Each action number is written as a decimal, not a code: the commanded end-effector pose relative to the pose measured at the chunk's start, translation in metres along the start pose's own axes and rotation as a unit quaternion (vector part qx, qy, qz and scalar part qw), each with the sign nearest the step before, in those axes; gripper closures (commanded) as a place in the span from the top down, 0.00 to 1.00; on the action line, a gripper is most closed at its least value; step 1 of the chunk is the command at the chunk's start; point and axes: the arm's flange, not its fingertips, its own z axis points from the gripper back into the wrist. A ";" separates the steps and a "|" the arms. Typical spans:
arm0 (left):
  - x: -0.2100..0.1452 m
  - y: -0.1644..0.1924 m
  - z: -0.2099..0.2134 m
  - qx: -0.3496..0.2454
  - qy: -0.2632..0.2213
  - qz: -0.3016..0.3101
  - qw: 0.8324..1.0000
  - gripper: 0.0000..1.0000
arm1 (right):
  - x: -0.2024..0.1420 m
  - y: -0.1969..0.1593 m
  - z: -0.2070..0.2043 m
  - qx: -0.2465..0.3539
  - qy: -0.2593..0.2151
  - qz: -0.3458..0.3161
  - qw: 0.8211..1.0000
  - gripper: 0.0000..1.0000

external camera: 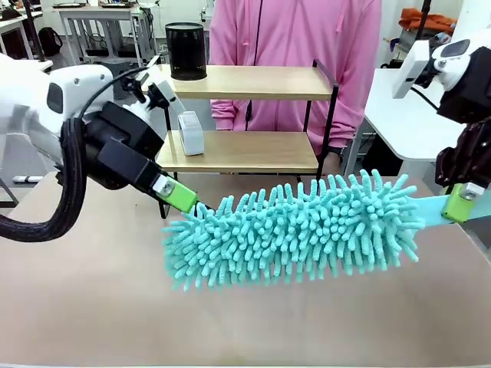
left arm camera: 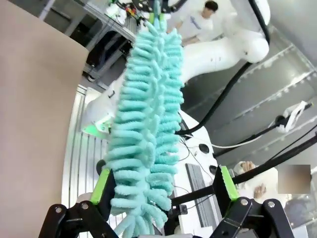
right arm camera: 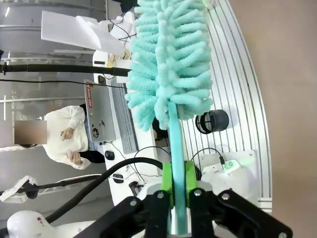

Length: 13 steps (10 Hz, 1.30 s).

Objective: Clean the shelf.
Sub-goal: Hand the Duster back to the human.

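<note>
The shelf [external camera: 245, 81] stands at the table's far side, two wooden boards in a black frame. A fluffy turquoise duster [external camera: 299, 226] hangs level above the table in front of it. My right gripper [external camera: 462, 201] is shut on the duster's flat turquoise handle [right arm camera: 176, 144]; in the right wrist view its green pads [right arm camera: 167, 181] clamp the handle. My left gripper [external camera: 192, 205] is open at the duster's far tip. In the left wrist view the duster's tip [left arm camera: 143, 198] lies between that gripper's [left arm camera: 164, 184] spread fingers, close against one pad [left arm camera: 103, 186].
A black mesh cup [external camera: 186, 50] stands on the shelf's top board. A small white box [external camera: 190, 133] sits on the lower board. A person in a pink top [external camera: 295, 38] stands behind the shelf. A white table [external camera: 406, 115] lies to the right.
</note>
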 end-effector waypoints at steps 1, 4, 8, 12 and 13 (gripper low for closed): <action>-0.008 -0.007 -0.009 -0.022 0.019 -0.028 0.999 1.00 | -0.006 -0.002 0.000 0.007 -0.027 0.022 0.999 0.12; -0.012 -0.004 -0.022 -0.017 0.039 -0.030 0.999 1.00 | -0.008 -0.002 0.000 0.011 -0.038 0.026 0.999 0.12; -0.014 0.002 -0.025 0.008 0.032 -0.028 0.999 1.00 | -0.006 0.002 0.000 0.019 -0.047 0.039 0.998 0.12; -0.015 0.003 -0.026 0.007 0.034 -0.029 0.999 1.00 | -0.009 0.001 0.000 0.015 -0.046 0.030 0.998 0.12; -0.015 0.003 -0.026 0.013 0.032 -0.033 0.999 0.74 | -0.009 0.002 0.000 0.014 -0.047 0.029 0.998 0.12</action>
